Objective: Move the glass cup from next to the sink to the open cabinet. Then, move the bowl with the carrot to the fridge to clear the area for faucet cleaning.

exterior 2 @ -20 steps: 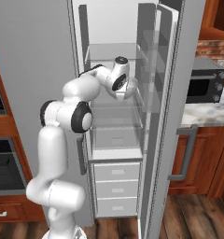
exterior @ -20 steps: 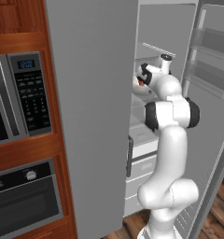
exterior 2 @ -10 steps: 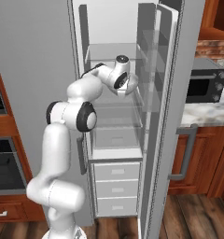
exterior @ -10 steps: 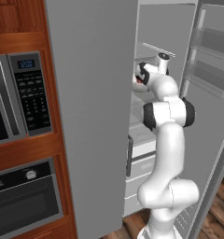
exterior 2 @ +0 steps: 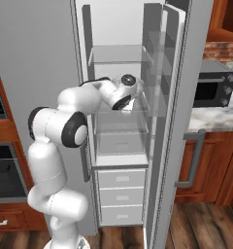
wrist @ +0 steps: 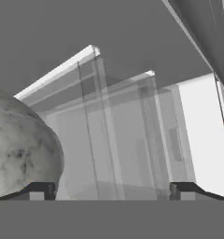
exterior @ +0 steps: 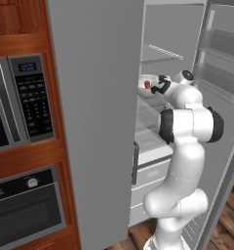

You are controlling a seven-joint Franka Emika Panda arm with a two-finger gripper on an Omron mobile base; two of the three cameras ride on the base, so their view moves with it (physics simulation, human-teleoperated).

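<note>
Reaching into the fridge w/ my arm, left base view: my gripper sits at mid-shelf height, and the bowl lies just ahead of it on the pale shelf, a red-orange spot of carrot showing in it. Fingers too small here to tell their spread. Judged stage: bowl is in the fridge, so the 2nd part of the task looks all but done; only pulling my arm out seems left. Cup, sink & cabinet are out of frame, so the 1st part can't be checked.

Right base view: same reach from the other side. My wrist blocks what's in front of the gripper, so no bowl or carrot to read here; instead it gives the fridge interior whole — glass shelves above & below my hand, drawers under, door swung wide to my right.

Hand view: what neither base cam gives — my fingertips stand far apart at the lower corners, jaws wide open, nothing gripped between them. The bowl's speckled white wall bulges close against the left tip, free of the jaws; contact w/ that tip can't be ruled out. Clear shelf edges lie ahead.
</note>
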